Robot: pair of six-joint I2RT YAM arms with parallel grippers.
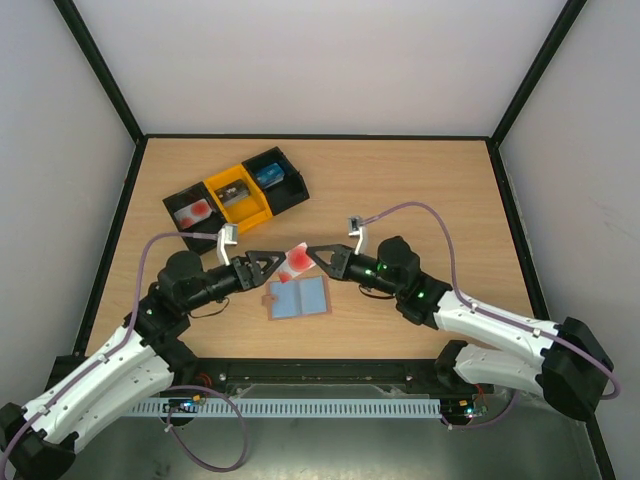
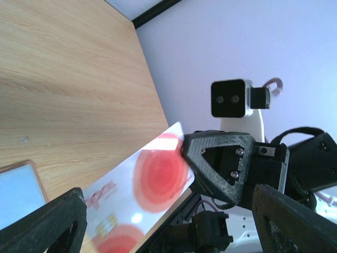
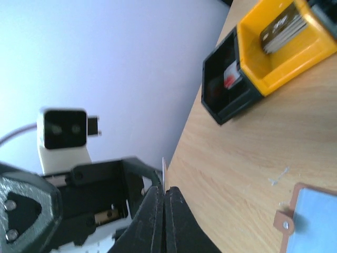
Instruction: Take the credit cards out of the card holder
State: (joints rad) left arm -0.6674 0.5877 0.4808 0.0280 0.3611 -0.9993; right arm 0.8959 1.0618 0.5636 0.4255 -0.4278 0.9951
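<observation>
A white credit card (image 1: pixel 298 260) with red concentric discs hangs in the air just at 12 o'clock of the card holder (image 1: pixel 298 297), clear of it. In the left wrist view the card carries a line of red lettering, too blurred to read, and a small gold patch near its lower end.

The right end effector (image 1: pixel 314 253) is pressed together, pinching the card's 3 o'clock edge. In its own wrist view the card shows edge-on as a thin sliver between the closed fingers. The left end effector (image 1: pixel 278 266) is spread at the card's 9 o'clock side, with the card lying between its fingers.

The holder lies open and flat on the worktop (image 1: pixel 430 190), two light blue panels with a brownish rim.

A three-section tray (image 1: pixel 237 195), black, yellow and black, sits at 11 o'clock of the holder, well apart. Its yellow section holds a stack of cards whose marks cannot be read. The broadest bare wood runs from 12 to 3 o'clock, up to the black rails at the worktop's edges.
</observation>
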